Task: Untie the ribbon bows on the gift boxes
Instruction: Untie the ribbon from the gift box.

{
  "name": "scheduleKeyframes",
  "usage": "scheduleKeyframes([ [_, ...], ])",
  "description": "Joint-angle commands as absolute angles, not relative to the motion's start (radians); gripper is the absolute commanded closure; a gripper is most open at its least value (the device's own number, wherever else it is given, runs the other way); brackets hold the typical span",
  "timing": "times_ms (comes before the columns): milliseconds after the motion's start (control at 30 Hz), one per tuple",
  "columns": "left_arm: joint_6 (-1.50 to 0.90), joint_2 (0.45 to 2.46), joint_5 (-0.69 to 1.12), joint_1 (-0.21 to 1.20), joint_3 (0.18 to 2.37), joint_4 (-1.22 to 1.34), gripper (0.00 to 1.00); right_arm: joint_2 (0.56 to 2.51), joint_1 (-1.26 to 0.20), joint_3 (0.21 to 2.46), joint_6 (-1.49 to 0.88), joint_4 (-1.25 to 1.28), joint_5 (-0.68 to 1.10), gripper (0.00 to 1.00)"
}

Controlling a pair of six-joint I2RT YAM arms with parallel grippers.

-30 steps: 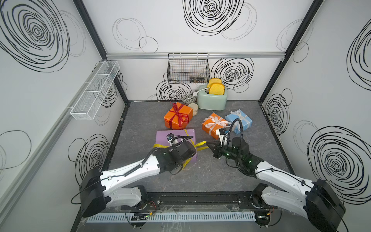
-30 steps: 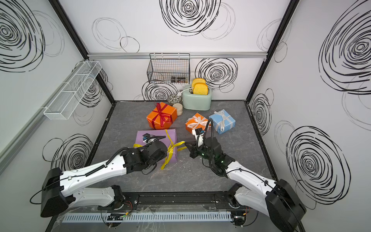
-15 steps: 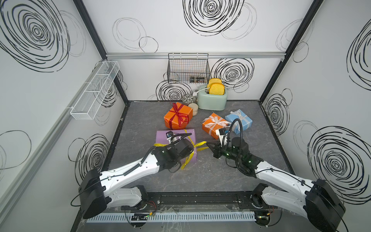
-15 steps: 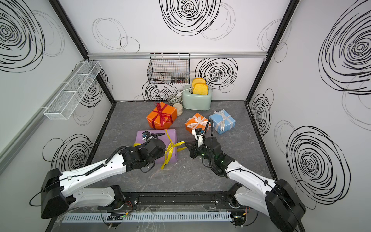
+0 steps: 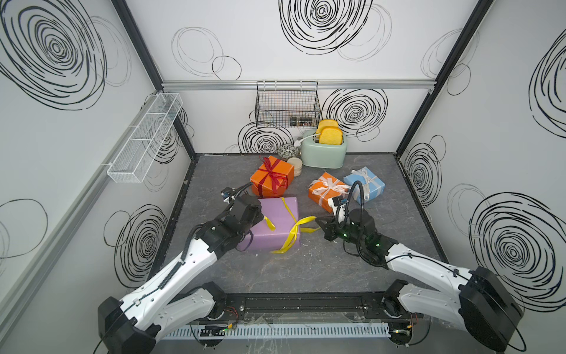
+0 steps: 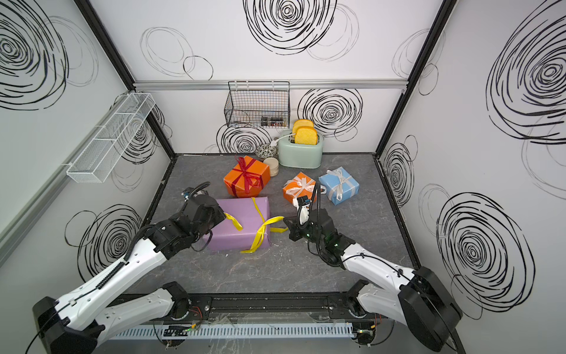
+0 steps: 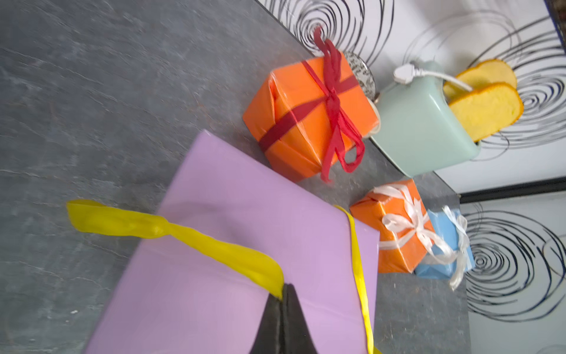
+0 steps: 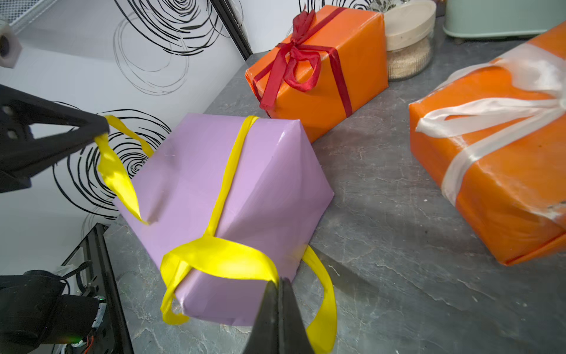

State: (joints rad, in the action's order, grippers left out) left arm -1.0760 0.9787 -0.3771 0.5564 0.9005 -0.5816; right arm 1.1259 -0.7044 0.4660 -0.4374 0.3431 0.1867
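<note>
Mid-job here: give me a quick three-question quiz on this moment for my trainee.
1. True or false: the left gripper and the right gripper are both shut on the yellow ribbon of the lilac box.
2. Which carries the dark red ribbon? A the lilac box; B the larger orange box; C the toaster.
3. How many boxes carry a white ribbon?
Key: 1 true. 2 B. 3 two: the smaller orange box and the light-blue box.
</note>
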Motion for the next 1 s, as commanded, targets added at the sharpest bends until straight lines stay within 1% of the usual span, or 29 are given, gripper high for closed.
scheduleKeyframes([
  [0,-1.003,0.939,-0.341,0.443,0.878,-0.581,0.95,1.151,-0.703,0.508,-0.444,0.312,0.150,0.97],
  [100,-0.976,0.914,-0.306,0.313,0.860,-0.581,0.94,1.169,-0.694,0.515,-0.454,0.299,0.137,0.97],
  [200,-0.959,0.888,-0.269,0.201,0.835,-0.571,0.87,1.178,-0.682,0.515,-0.464,0.297,0.140,0.97],
  [233,-0.953,0.880,-0.258,0.167,0.825,-0.565,0.83,1.180,-0.678,0.515,-0.466,0.298,0.141,0.97],
  [300,-0.938,0.871,-0.238,0.118,0.811,-0.555,0.67,1.180,-0.675,0.511,-0.468,0.300,0.146,0.97],
  [333,-0.925,0.867,-0.224,0.099,0.804,-0.547,0.54,1.178,-0.673,0.510,-0.468,0.304,0.147,0.97],
  [400,-0.899,0.862,-0.206,0.094,0.799,-0.532,0.21,1.178,-0.672,0.509,-0.469,0.306,0.155,0.97],
  [433,-0.854,0.856,-0.159,0.098,0.794,-0.495,0.05,1.177,-0.672,0.508,-0.468,0.310,0.160,0.96],
  [467,-0.813,0.845,-0.101,0.108,0.787,-0.457,0.03,1.175,-0.672,0.506,-0.468,0.314,0.167,0.96],
  [533,-0.790,0.813,-0.048,0.152,0.769,-0.392,0.04,1.173,-0.672,0.505,-0.467,0.319,0.176,0.96],
  [600,-0.778,0.781,-0.054,0.241,0.755,-0.328,0.04,1.169,-0.672,0.502,-0.466,0.324,0.182,0.96],
  [667,-0.767,0.800,-0.124,0.367,0.788,-0.327,0.04,1.167,-0.672,0.499,-0.466,0.328,0.184,0.96],
  [767,-0.727,0.912,-0.202,0.559,0.882,-0.378,0.04,1.167,-0.672,0.496,-0.465,0.337,0.194,0.96],
  [867,-0.704,1.048,-0.238,0.732,0.983,-0.424,0.03,1.163,-0.672,0.492,-0.464,0.347,0.208,0.96],
  [967,-0.665,1.173,-0.270,0.865,1.070,-0.445,0.01,1.154,-0.672,0.488,-0.462,0.351,0.215,0.96],
])
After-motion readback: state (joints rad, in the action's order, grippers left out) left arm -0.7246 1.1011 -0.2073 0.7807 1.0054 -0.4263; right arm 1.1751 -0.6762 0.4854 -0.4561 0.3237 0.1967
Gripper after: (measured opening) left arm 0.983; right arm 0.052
